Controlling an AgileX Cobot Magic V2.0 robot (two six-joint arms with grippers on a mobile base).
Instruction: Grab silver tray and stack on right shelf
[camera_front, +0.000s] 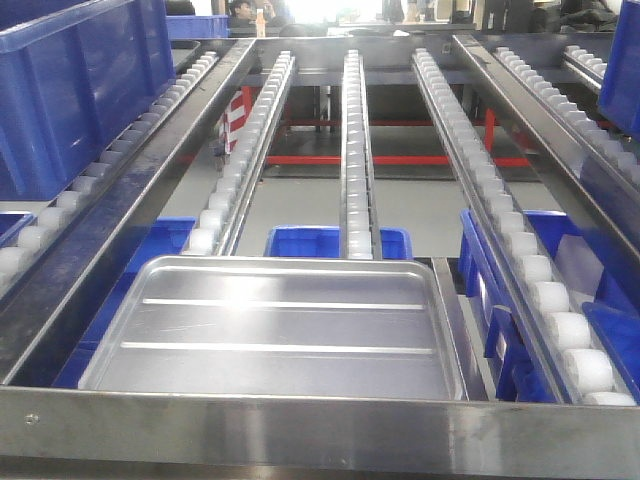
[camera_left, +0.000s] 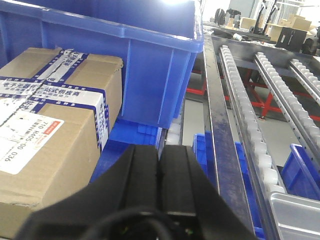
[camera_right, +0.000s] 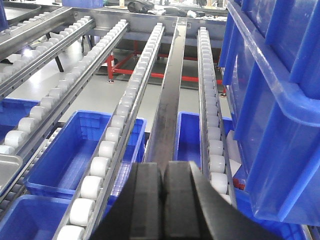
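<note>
The tray (camera_front: 280, 330) lies flat at lower centre of the front view, on the shelf (camera_front: 140, 215), just behind the front rail (camera_front: 320, 432). A blue crate (camera_front: 80, 85) fills the upper left. Small blue bins (camera_front: 335, 240) sit below the rollers (camera_front: 355, 150). In the left wrist view, a taped carton (camera_left: 50, 130) stands left of that crate. The left gripper (camera_left: 159, 175) and right gripper (camera_right: 163, 195) each have jaws pressed together, gripping nothing.

The centre shelf (camera_front: 357, 150) bears the silver tray (camera_front: 280, 330) behind its front rail (camera_front: 320, 435), and the right shelf a blue crate (camera_front: 80, 80).
</note>
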